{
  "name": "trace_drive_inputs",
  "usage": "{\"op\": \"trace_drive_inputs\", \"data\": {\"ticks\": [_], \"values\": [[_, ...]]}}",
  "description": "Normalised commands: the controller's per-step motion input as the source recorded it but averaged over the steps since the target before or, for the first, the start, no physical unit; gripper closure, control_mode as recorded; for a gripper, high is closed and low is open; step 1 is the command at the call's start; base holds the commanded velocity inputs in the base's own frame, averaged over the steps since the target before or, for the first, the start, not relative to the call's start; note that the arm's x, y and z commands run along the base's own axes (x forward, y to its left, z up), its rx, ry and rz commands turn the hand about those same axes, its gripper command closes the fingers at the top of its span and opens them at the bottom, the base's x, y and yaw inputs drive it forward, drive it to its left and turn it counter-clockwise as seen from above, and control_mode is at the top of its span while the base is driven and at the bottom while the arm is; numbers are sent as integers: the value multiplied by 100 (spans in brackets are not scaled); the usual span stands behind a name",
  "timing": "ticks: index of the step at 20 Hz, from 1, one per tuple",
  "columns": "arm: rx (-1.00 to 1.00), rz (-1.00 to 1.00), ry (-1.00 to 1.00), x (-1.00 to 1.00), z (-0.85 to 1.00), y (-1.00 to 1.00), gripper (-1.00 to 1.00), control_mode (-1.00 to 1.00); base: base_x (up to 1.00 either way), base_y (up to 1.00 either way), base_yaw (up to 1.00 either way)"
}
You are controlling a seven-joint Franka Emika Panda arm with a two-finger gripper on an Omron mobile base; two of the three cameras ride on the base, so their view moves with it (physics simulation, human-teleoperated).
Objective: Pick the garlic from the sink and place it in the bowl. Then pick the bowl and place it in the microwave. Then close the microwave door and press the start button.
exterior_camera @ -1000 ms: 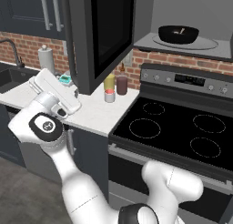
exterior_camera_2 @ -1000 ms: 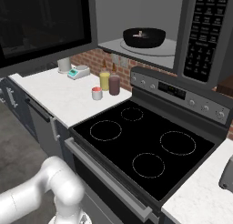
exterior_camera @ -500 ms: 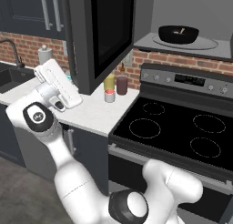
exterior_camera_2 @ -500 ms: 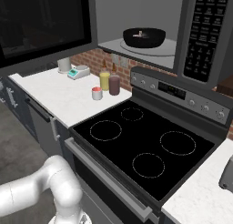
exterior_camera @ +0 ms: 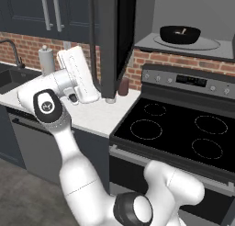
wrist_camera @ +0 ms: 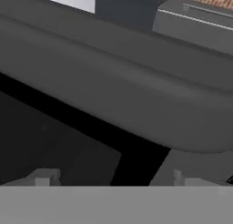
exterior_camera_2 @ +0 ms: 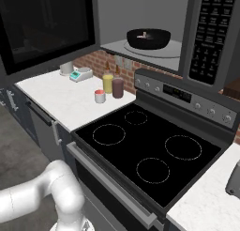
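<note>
Pincer jaws stand spread wide and empty, the white hand just beside the tall black-framed microwave door, which hangs open. Inside the grey microwave cavity the glossy black bowl rests on the turntable. Judged risk: a glancing push could slide off the door edge, leaving it ajar.

White counter: red-lidded jar, yellow bottle, dark bottle clustered beside stove; small scale and paper towel roll farther back. Microwave floor: turntable, bowl on it.
</note>
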Motion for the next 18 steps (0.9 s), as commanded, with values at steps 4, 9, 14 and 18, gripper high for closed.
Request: {"op": "trace_drive_inputs", "data": {"ticks": [4, 9, 14, 18], "values": [[20, -6, -33, -31, 1, -96, -100, -100, 0, 0, 0], [22, -3, -18, -10, 0, -99, -100, -100, 0, 0, 0], [22, -1, -11, -5, 0, -100, -100, -100, 0, 0, 0], [20, 0, -10, -1, 0, -92, -100, -100, 0, 0, 0]]}}
